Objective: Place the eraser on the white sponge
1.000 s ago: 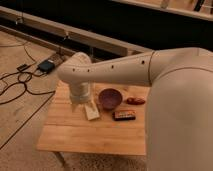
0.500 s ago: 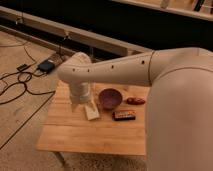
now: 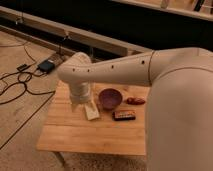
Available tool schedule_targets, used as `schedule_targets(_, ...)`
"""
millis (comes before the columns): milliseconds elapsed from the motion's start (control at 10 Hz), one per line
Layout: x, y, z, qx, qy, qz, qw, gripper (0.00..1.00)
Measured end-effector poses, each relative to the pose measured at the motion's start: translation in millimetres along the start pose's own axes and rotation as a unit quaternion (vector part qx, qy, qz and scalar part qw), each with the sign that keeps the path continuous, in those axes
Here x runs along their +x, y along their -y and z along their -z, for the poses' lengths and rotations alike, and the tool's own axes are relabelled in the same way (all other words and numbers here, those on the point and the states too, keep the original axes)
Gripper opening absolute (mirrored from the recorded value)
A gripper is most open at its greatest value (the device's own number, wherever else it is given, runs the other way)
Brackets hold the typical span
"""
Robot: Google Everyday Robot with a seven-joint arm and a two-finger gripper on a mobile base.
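eraser [image 3: 124, 115]: lying on tabletop [image 3: 70, 132], ungrasped | white sponge [image 3: 91, 111]: bare | gripper [image 3: 78, 106]: released, empty, well above tabletop, left of white sponge | pick and placement: both pending

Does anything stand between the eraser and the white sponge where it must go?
Nothing visible does. The eraser and the white sponge have bare table between them; the purple bowl sits behind that gap. The gripper hangs at the sponge's far side from the eraser.
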Motion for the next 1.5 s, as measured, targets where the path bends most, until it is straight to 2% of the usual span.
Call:
schedule_targets(400, 0, 0, 0, 0.000, 0.000, 0.000, 1.0000, 0.65)
schedule_targets(500, -1, 4, -1, 0.006, -0.001, 0.006, 1.0000, 0.65)
schedule_targets(600, -1, 11, -2, 0.017, -0.005, 0.018, 0.9997, 0.65)
schedule_targets(800, -2, 37, -11, 0.051, -0.023, 0.070, 0.9959, 0.65)
schedule_targets(900, -4, 57, -18, 0.070, -0.040, 0.115, 0.9901, 0.65)
schedule_targets(1100, -12, 90, -29, 0.080, -0.065, 0.193, 0.9758, 0.65)
schedule_targets(1200, -16, 112, -37, 0.076, -0.084, 0.243, 0.9634, 0.65)
schedule_targets(1300, -18, 124, -41, 0.073, -0.098, 0.267, 0.9559, 0.65)
schedule_targets(1400, -19, 139, -46, 0.068, -0.115, 0.295, 0.9460, 0.65)
schedule_targets(1500, -20, 163, -52, 0.066, -0.141, 0.327, 0.9321, 0.65)
